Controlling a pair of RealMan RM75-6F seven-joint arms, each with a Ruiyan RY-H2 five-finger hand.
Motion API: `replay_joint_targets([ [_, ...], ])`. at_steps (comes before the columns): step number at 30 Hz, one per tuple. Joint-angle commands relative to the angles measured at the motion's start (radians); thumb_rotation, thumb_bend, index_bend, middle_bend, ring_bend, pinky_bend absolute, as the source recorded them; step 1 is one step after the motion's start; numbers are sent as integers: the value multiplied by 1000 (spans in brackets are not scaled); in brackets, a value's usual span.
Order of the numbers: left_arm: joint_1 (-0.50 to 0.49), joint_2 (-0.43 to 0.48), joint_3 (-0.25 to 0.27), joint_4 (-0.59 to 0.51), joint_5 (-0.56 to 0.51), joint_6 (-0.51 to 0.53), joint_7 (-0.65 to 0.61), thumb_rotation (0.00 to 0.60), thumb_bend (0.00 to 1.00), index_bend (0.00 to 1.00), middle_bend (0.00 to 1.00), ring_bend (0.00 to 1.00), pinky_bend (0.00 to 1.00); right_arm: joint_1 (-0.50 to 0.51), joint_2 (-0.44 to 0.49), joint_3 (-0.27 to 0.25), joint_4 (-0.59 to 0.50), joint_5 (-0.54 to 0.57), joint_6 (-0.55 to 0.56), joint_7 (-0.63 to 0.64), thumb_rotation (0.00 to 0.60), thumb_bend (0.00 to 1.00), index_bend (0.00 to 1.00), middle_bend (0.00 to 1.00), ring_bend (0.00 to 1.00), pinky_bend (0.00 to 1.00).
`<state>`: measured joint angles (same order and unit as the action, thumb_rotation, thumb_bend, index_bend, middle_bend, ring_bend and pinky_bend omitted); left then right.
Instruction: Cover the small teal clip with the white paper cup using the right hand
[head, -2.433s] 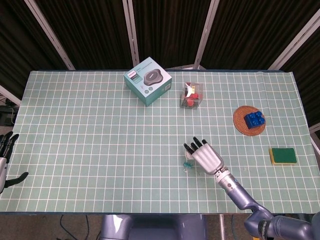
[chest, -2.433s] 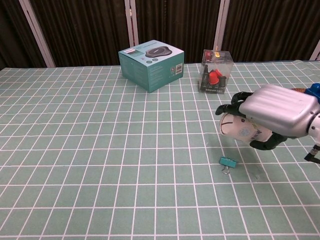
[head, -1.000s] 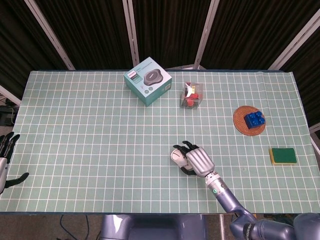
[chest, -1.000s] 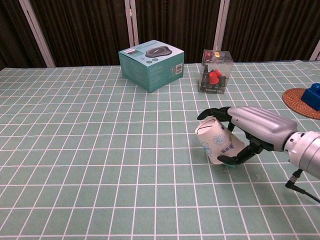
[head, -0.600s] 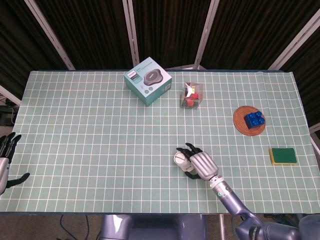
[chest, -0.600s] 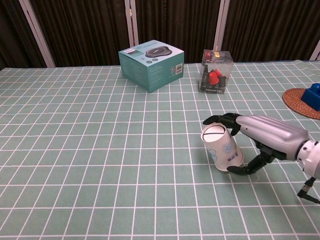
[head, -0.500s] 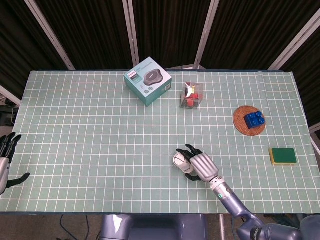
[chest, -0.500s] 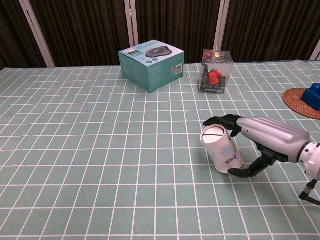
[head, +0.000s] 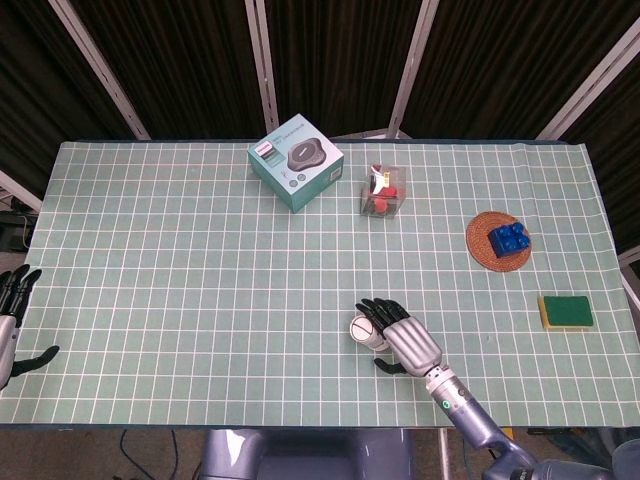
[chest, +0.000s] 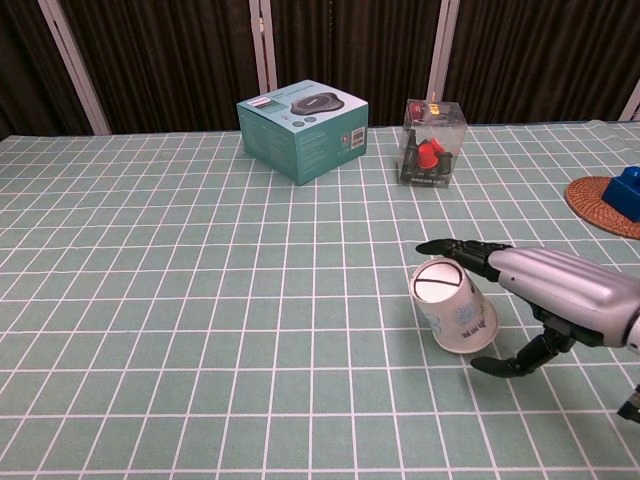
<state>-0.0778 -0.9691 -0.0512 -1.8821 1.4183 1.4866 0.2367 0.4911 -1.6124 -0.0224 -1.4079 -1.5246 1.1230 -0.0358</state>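
Observation:
The white paper cup (chest: 455, 313) (head: 362, 328) is tilted, mouth down, on the green grid cloth, base up, near the front middle. No teal clip shows in either view; the cup is where it lay. My right hand (chest: 560, 291) (head: 407, 340) is just right of the cup. Its fingers (chest: 462, 250) reach out over the cup's base, and the thumb (chest: 512, 364) hangs off the cup's side with a gap. It holds nothing. My left hand (head: 10, 320) is held up at the table's far left edge, fingers spread and empty.
A teal product box (head: 296, 161) and a clear box of red pieces (head: 382, 190) stand at the back. A woven coaster (head: 480, 245) carrying a blue brick (head: 509, 238) and a yellow-green sponge (head: 565, 312) lie to the right.
My right hand brought the cup down over the clip and has it tilted mouth down. The thumb and fingers have since come off the cup, and the hand is starting to draw back to the right.

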Motion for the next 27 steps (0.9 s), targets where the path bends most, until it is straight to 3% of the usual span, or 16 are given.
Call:
replay_joint_targets([
  [1, 1, 1, 1, -1, 2, 1, -1, 600, 0, 0, 0, 0, 0, -6, 11, -2, -12, -8, 11, 7, 600, 177, 0, 0, 0, 53],
  [10, 7, 9, 5, -10, 17, 12, -12, 600, 0, 0, 0, 0, 0, -34, 93, -13, -106, -47, 70, 1, 600, 166, 0, 0, 0, 0],
  [17, 20, 12, 9, -15, 46, 45, -9, 600, 0, 0, 0, 0, 0, -74, 190, -28, -142, -115, 175, -14, 600, 156, 0, 0, 0, 0],
  [24, 31, 13, 18, -19, 77, 63, -19, 600, 0, 0, 0, 0, 0, -111, 291, -21, -28, -242, 358, -37, 600, 147, 0, 0, 0, 0],
  [27, 36, 11, 22, -16, 88, 72, -20, 600, 0, 0, 0, 0, 0, -137, 327, -10, 54, -278, 453, -46, 600, 45, 0, 0, 0, 0],
])
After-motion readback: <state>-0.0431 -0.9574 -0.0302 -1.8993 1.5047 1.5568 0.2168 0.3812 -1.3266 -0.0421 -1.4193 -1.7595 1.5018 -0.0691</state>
